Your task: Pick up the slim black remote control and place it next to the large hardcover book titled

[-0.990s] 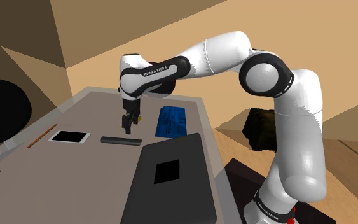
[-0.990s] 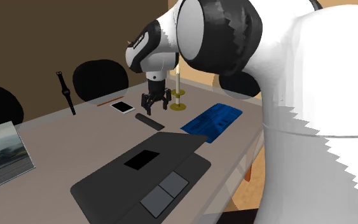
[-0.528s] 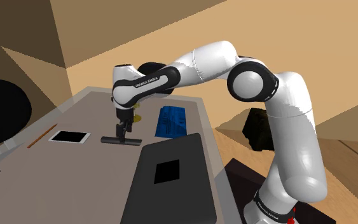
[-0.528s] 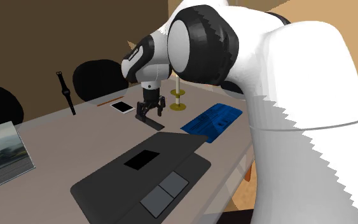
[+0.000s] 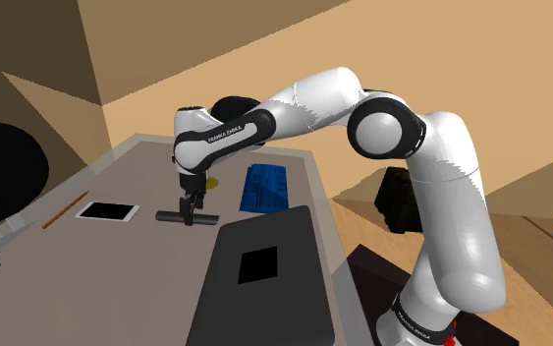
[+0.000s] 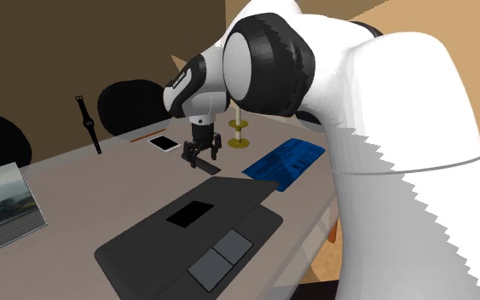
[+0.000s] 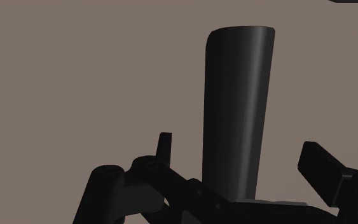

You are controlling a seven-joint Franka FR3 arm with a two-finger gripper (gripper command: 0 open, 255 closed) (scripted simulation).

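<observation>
The grey-brown table (image 5: pixel 97 265) carries everything. The white arm (image 5: pixel 304 98) arches over it from the stand at the lower right of the shoulder view. Its elbow is high, the forearm slopes down toward the left, and the wrist is turned so the hand points straight down at the tabletop. That pose makes sense to me: the thing it wants lies flat, so coming from above puts a finger on each long side.

Toward the bottom of the shoulder view a dark laptop (image 5: pixel 264 285) stands only partly open, and right of the hand lies a blue book (image 5: pixel 267 187). At the lower left of the second exterior view sits a bigger book with a landscape cover (image 6: pixel 3 209), well apart. Which of the two the task means I can't tell.

The slim black remote (image 7: pixel 238 95) lies flat on the table near the middle of the shoulder view, between the blue book and a white tablet (image 5: pixel 108 211). The gripper (image 5: pixel 188 208) is low over it. In the wrist view its fingers (image 7: pixel 165 147) stand spread, one on each side of the remote with a gap at both, so it straddles the remote without gripping. Closing looks like the next move.
</observation>
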